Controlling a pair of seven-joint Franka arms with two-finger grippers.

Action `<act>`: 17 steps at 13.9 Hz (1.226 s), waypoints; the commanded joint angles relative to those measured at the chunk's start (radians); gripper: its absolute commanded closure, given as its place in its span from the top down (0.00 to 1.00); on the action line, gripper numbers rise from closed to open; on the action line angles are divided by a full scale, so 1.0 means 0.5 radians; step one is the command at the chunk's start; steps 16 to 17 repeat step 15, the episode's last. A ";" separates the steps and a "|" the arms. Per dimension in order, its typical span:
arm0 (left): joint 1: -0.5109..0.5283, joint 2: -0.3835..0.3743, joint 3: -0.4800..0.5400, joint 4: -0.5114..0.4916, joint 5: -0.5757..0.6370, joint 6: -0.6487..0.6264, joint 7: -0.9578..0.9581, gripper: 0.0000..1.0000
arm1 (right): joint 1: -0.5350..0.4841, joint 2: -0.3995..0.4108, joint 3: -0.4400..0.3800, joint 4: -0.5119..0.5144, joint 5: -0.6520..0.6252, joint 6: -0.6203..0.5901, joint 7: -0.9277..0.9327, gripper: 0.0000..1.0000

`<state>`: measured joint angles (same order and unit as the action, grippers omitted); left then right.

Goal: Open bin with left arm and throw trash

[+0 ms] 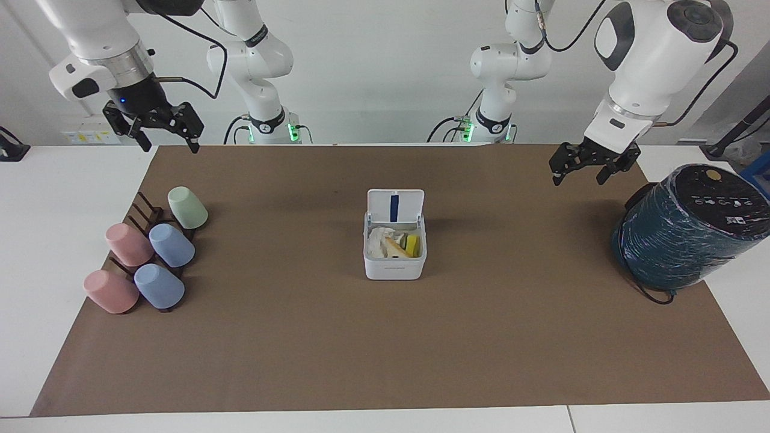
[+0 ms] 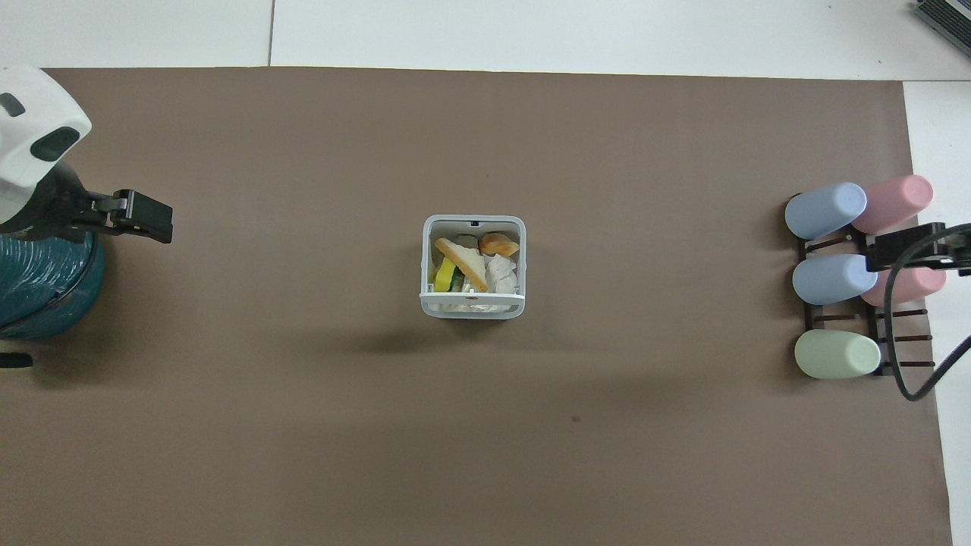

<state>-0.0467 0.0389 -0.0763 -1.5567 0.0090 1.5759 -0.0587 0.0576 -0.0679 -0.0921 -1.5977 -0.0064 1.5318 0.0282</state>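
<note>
The white bin stands mid-mat with its lid tipped up open, blue stripe showing. Inside lie the trash scraps: a yellow one, a cream wedge and an orange one. The overhead view shows the bin's rim, the yellow scrap and the wedge. My left gripper hangs open and empty over the mat beside the teal cylinder, also in the overhead view. My right gripper hangs open and empty, high over the cup rack.
A large dark teal cylinder stands upright at the left arm's end of the mat. Several pastel cups lie on a dark rack at the right arm's end. The brown mat covers the table's middle.
</note>
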 commanded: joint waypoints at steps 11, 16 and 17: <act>0.050 -0.108 0.018 -0.062 0.016 -0.032 0.105 1.00 | -0.029 -0.011 0.114 -0.001 -0.018 -0.060 0.020 1.00; 0.047 -0.108 0.018 -0.062 0.016 -0.029 0.105 1.00 | -0.008 -0.011 0.095 -0.010 -0.015 -0.054 0.029 1.00; 0.047 -0.108 0.018 -0.062 0.016 -0.029 0.105 1.00 | -0.008 -0.011 0.095 -0.010 -0.015 -0.054 0.029 1.00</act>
